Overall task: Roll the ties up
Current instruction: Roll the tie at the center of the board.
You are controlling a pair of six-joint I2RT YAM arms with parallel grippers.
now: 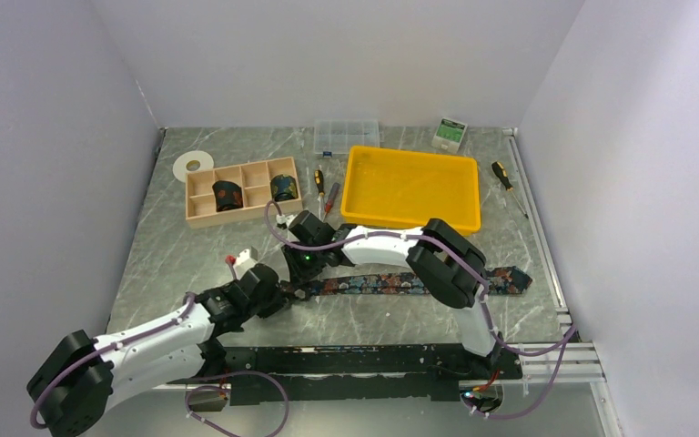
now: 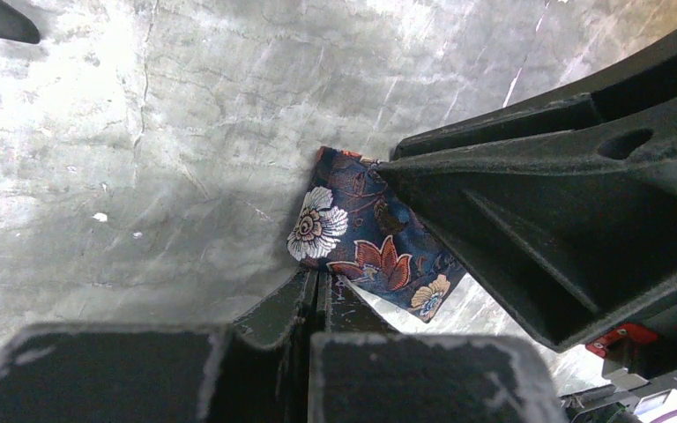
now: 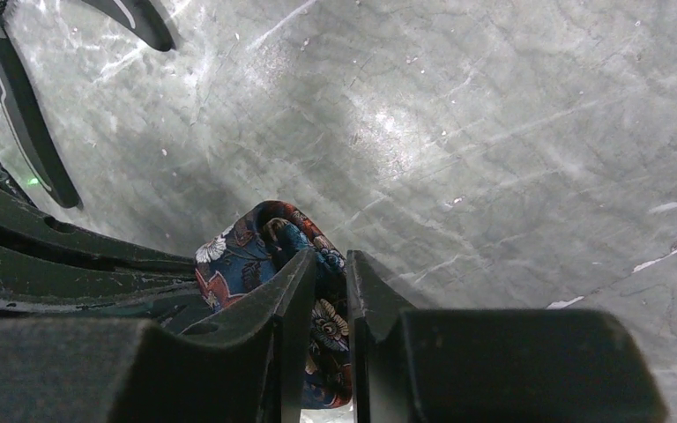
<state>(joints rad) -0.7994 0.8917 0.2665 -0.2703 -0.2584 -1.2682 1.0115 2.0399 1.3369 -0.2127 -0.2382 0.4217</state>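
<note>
We look down on a grey marbled tabletop [image 1: 191,255] closed in by plain white walls [image 1: 346,55]. A long dark floral-print fabric necktie [image 1: 391,284] lies flat across the near middle, and the right arm's black elbow covers a stretch of it.

From above, the tie's left end is lost under both tools. The right wrist view shows the right gripper [image 3: 331,260] drawn narrow on a folded-over bit of that end, with cloth between its fingers. The left wrist view shows the left gripper [image 2: 317,278] fully closed, its tips at the cloth's edge. We cannot tell whether it nips any.

Only the overhead view shows the far side:
- a pale wooden divided box [image 1: 202,211] with two rolled ties [image 1: 227,194] in separate compartments
- a white tape ring [image 1: 192,165]
- a clear plastic organiser [image 1: 347,135]
- a yellow plastic tray [image 1: 411,187]
- a small green-and-white box [image 1: 450,133]
- a black-and-yellow screwdriver [image 1: 502,175]
</note>
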